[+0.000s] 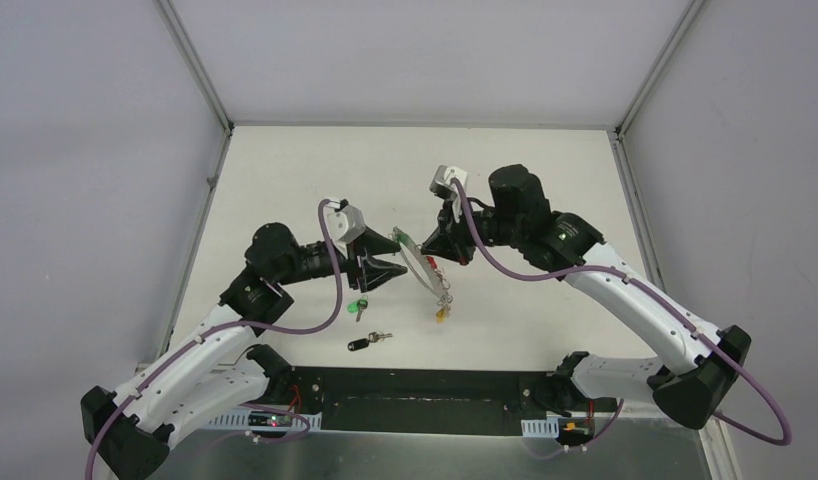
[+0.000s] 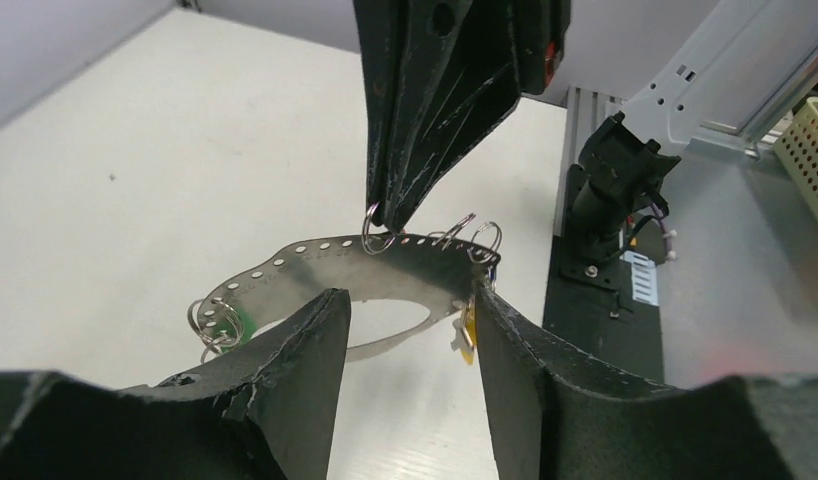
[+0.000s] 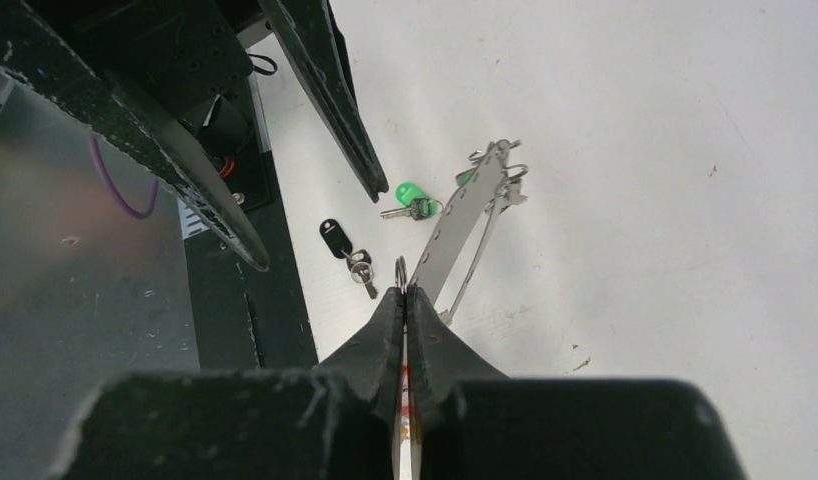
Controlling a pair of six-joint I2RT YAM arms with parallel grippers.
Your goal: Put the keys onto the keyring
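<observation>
The left gripper (image 2: 407, 295) hovers, jaws apart, just left of the keyring. On the worktop (image 1: 305, 180) near it lie the green key (image 1: 360, 307) and black key (image 1: 365, 343). The keyring (image 1: 423, 266) hangs above the worktop, edge-on, its long axis slanting far-left to near-right. The right gripper (image 3: 405, 300) has its jaws clamped on it.

White table (image 1: 285, 170), plain grey walls (image 1: 75, 150), aluminium corner posts (image 1: 195, 65).
</observation>
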